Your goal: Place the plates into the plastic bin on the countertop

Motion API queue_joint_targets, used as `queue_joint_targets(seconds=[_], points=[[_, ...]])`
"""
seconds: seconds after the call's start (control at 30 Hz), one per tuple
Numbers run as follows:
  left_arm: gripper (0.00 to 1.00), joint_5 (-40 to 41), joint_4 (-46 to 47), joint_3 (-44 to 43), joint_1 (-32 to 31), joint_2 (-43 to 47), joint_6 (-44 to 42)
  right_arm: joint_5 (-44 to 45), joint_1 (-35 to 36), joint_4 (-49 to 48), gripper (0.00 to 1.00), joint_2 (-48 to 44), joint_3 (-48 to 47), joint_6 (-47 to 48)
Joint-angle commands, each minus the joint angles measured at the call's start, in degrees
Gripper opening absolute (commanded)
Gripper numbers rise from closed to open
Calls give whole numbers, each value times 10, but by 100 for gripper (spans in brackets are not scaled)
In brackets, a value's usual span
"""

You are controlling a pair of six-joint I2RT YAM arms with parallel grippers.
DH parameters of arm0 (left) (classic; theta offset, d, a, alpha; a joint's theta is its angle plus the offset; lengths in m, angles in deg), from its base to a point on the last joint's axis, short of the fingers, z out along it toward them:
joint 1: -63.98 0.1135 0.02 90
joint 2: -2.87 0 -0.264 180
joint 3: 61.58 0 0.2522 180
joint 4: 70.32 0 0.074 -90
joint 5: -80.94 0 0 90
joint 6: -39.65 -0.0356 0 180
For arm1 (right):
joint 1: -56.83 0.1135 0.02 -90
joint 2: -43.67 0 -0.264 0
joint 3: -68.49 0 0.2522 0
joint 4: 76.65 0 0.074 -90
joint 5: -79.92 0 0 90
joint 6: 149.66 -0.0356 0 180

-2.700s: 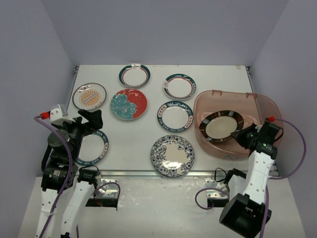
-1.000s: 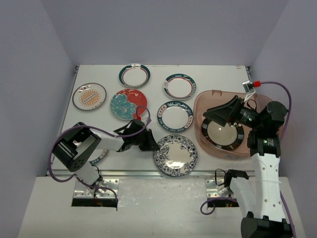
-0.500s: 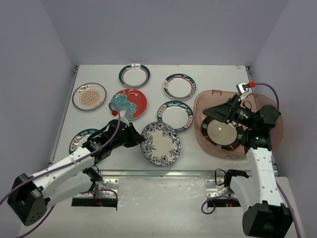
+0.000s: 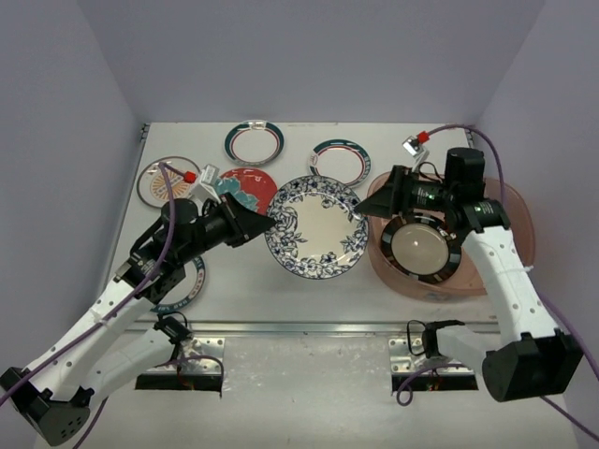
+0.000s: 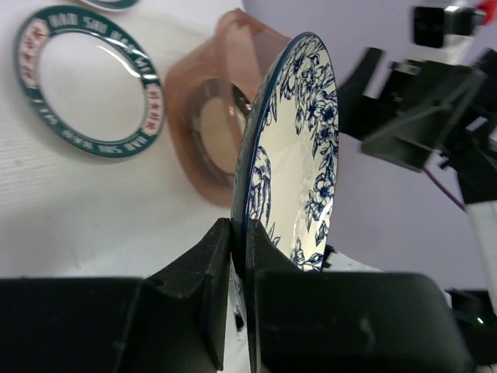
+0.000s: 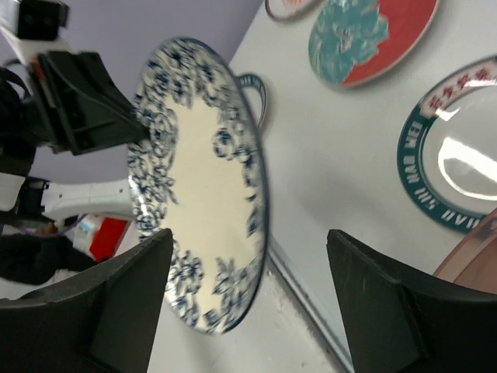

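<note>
My left gripper (image 4: pixel 269 224) is shut on the left rim of the blue-patterned plate (image 4: pixel 316 226), holding it above the countertop (image 4: pixel 245 281). In the left wrist view the plate (image 5: pixel 299 155) stands on edge, pinched in my left gripper (image 5: pixel 239 260). My right gripper (image 4: pixel 368 208) is open at the plate's right edge. In the right wrist view the plate's rim (image 6: pixel 203 210) lies inside my right gripper (image 6: pixel 250 289), touching neither finger. The plastic bin (image 4: pixel 487 196) on the right holds a black-rimmed plate (image 4: pixel 426 250).
Teal-rimmed plates (image 4: pixel 255 142) (image 4: pixel 339 163) lie at the back. The orange-centred plate (image 4: pixel 161 182) and red floral plate (image 4: pixel 245 187) are partly hidden behind my left arm. Another teal-rimmed plate (image 4: pixel 187 285) lies under that arm. A metal edge (image 4: pixel 299 327) fronts the countertop.
My left gripper has lifted the blue-patterned plate up and to the right. My right gripper has swung left out of the bin to the plate's right edge, its jaws narrowing a little.
</note>
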Motion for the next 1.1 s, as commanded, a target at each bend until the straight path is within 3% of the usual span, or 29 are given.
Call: queue_joint_targets(seconds=[0.0, 0.07, 0.17, 0.2, 0.3, 0.37, 0.4, 0.43, 0.5, 0.63, 0.7, 0.77, 0.93, 1.07], points=[[0, -112, 183, -36, 2, -7, 77, 20, 46, 47, 77, 22, -8, 63], [0, -122, 216, -32, 2, -12, 81, 22, 48, 38, 73, 21, -3, 58], [0, -127, 232, -34, 3, -20, 79, -17, 48, 7, 7, 14, 5, 44], [0, -125, 232, -34, 3, -22, 77, -20, 48, 2, 0, 13, 5, 42], [0, -106, 227, -43, 3, -32, 63, -13, 47, -16, 0, -1, 17, 26], [19, -78, 201, -56, 3, -39, 38, 8, 42, -29, 0, -7, 23, 8], [44, -64, 183, -67, 3, -43, 25, 18, 37, -36, 0, -11, 28, -1], [80, -43, 157, -83, 3, -49, 8, 26, 26, -43, 0, -18, 34, -12], [98, 16, 94, -114, 3, -57, -32, 44, -14, -53, 0, -28, 41, -45], [100, 182, -97, -187, 2, -50, -108, 80, -181, -64, 0, -86, 72, -129], [100, 242, -137, -190, 2, -32, -144, 96, -264, -64, 0, -112, 80, -168], [100, 253, -149, -181, 3, -16, -177, 113, -329, -64, 0, -124, 91, -203], [100, 276, -180, -126, 3, 15, -247, 223, -391, -57, 0, -149, 132, -223], [100, 287, -146, -61, 3, 41, -263, 324, -394, -50, 0, -172, 157, -170]])
